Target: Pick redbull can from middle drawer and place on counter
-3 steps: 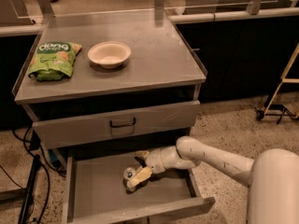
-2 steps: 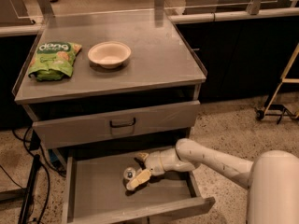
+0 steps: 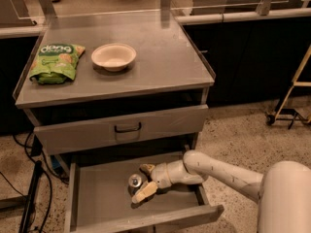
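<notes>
The redbull can stands upright on the floor of the pulled-out middle drawer, its shiny silver top facing up. My gripper reaches into the drawer from the right and is open. One finger lies behind the can and the other finger in front of it, so the can sits between the fingertips. The can rests on the drawer floor. Above the cabinet is the counter, a flat grey steel top.
A green snack bag and a pale bowl lie on the left part of the counter. The upper drawer with a black handle is closed just above my arm. Cables hang at the left; a cart leg stands at the right.
Almost nothing differs. My gripper stays at the can with its fingers on either side, and the can has not moved.
</notes>
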`<state>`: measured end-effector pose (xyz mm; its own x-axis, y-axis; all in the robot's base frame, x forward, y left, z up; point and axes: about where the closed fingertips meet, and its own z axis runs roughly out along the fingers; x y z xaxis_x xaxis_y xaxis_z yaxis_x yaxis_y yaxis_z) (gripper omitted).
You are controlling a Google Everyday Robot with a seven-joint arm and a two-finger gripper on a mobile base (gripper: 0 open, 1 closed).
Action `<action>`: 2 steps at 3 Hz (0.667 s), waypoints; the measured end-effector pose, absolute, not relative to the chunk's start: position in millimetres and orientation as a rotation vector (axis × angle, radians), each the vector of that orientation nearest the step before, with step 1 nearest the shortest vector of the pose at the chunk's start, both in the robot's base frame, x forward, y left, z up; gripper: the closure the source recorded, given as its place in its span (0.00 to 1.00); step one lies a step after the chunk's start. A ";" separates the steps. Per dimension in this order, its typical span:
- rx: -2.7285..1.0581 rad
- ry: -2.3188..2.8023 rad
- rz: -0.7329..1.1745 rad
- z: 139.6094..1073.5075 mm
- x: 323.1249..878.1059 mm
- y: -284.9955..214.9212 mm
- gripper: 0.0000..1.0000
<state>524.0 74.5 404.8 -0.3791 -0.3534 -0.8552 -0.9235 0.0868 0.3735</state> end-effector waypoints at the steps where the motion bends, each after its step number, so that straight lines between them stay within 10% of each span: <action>1: -1.258 1.797 1.285 404.8 524.0 74.5 0.14; 2: -1.258 1.797 1.285 404.8 524.0 74.6 0.37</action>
